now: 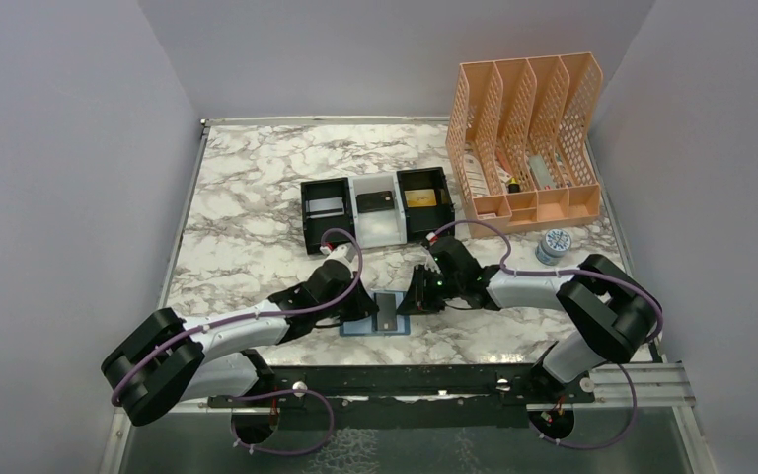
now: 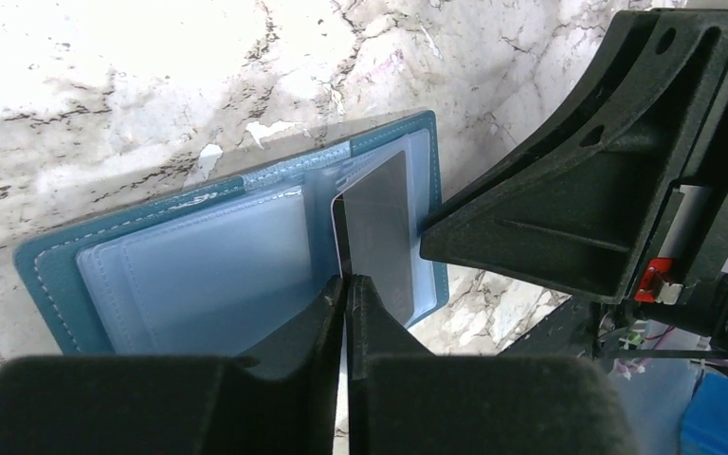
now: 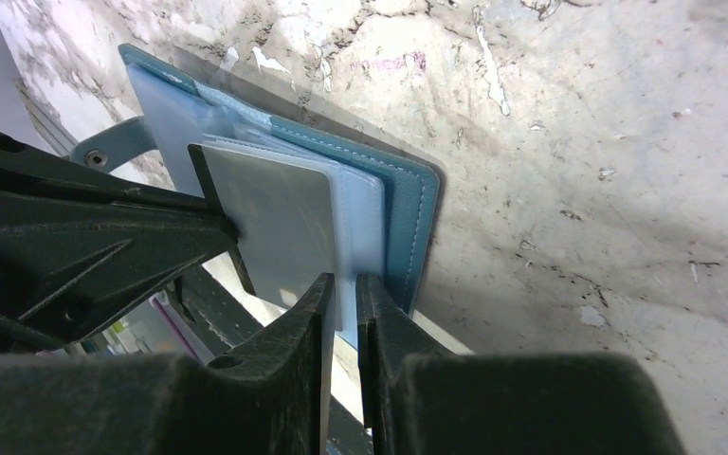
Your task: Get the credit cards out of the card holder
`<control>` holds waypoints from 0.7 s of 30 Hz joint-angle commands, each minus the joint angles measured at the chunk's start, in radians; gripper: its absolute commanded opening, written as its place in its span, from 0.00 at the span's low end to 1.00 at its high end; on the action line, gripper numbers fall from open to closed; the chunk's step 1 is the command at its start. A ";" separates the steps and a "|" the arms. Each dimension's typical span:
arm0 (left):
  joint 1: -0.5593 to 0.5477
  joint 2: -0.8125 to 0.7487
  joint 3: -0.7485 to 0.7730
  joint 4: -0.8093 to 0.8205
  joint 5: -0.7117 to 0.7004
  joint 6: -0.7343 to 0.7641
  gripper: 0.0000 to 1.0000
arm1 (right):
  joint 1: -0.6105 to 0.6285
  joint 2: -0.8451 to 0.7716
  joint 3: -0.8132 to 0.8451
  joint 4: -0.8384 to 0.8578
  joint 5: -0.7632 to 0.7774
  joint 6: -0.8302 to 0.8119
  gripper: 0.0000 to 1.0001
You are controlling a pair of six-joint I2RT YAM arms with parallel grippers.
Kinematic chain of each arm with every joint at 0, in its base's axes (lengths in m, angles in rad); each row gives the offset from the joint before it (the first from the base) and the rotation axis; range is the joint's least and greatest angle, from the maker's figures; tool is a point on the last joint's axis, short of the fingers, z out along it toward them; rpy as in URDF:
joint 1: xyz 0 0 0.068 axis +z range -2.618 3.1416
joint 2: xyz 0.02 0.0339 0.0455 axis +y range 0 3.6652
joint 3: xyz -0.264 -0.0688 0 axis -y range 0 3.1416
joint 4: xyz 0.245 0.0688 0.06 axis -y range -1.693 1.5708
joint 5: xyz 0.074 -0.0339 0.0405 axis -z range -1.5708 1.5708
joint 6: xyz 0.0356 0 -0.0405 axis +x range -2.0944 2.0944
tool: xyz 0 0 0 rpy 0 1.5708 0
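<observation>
Left tool: the left tool (image 2: 346, 284) has its fingers together, clamped on the left edge of the grey card (image 2: 379, 227).
Card holder: the card holder (image 2: 199, 275) lies open and flat on the bench (image 1: 257, 197), near the front edge, between the two arms.
Grey card: it sits in a pocket of the holder's right panel, with its left edge past the pocket mouth.
Right tool: the right tool (image 3: 343, 289) has its fingers drawn close, pinching the right edge of the holder's right panel to pin it down.
Done: three cards lie in the tray (image 1: 307, 217), one per compartment: silver card (image 1: 324, 206), black card (image 1: 375, 201), gold card (image 1: 426, 197).
Left to do: judged from this, the grey card is the one in hand; it must be drawn clear of its pocket and set down.
Other pockets: the left panel's clear pockets look empty. Whether a further card hides behind the grey one cannot be told.
Step in hand: grip made; pull not yet done.
Surroundings: an orange file rack (image 1: 528, 109) stands at the far right, and a small round tin (image 1: 554, 244) in front of it. Both are well apart from the holder.
Obstruction: the tools crowd each other over the holder. The right tool's body stands just beside the card's right edge, so the pull probably needs to run left, toward the fold.
Risk: the holder may drag along if the right tool's pinch slips.
</observation>
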 commanded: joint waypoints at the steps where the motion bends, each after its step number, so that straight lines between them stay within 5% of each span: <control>1: 0.000 -0.006 -0.019 -0.035 -0.037 0.015 0.11 | 0.005 0.025 0.002 -0.070 0.043 -0.031 0.16; 12: 0.002 0.022 -0.025 0.031 0.015 0.011 0.31 | 0.005 -0.005 0.035 -0.089 0.010 -0.059 0.16; 21: 0.001 0.078 -0.047 0.103 0.048 -0.021 0.24 | 0.005 0.023 0.022 -0.072 0.011 -0.040 0.16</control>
